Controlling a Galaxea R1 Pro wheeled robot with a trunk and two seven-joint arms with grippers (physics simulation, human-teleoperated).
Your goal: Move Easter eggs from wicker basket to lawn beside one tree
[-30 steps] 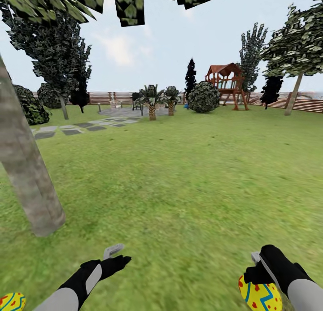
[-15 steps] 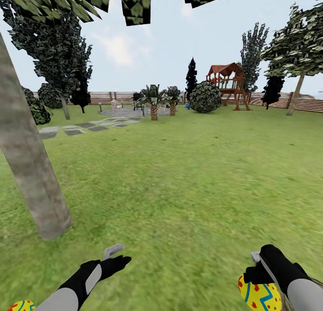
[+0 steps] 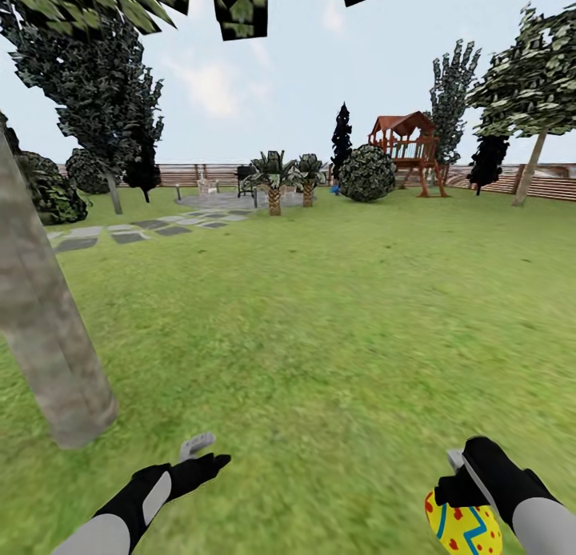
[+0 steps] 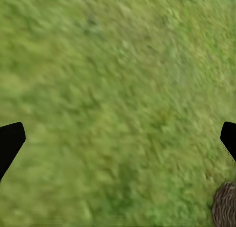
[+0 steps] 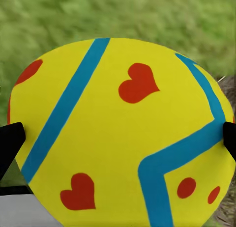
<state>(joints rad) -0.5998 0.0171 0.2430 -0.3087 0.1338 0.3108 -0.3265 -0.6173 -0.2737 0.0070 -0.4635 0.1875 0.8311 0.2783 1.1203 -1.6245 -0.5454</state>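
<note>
My right gripper [image 3: 458, 491] is shut on a yellow Easter egg [image 3: 462, 529] with blue bands and red marks, low at the head view's bottom right. In the right wrist view the egg [image 5: 118, 133] sits between the two black fingertips [image 5: 10, 138], with the lawn [image 5: 147, 15] behind it. My left gripper [image 3: 206, 453] stands open over the lawn [image 3: 320, 315], holding nothing, a little to the right of the tree's thick grey-brown trunk [image 3: 48, 347]. Its fingertips [image 4: 10, 143] are far apart above the grass [image 4: 113, 89]. The wicker basket and the other eggs are out of view.
A grey-brown rough patch [image 4: 226, 205] shows at the left wrist view's corner; I cannot tell what it is. Far off stand a stepping-stone path [image 3: 136, 231], palm-like plants [image 3: 274, 183], a round shrub [image 3: 366, 173], a wooden play tower [image 3: 408, 151] and the slat fence [image 3: 552, 185].
The whole head view has shifted, so the camera moved. The egg lying on the grass at the bottom left has slid out of the picture. Both grippers hold as before.
</note>
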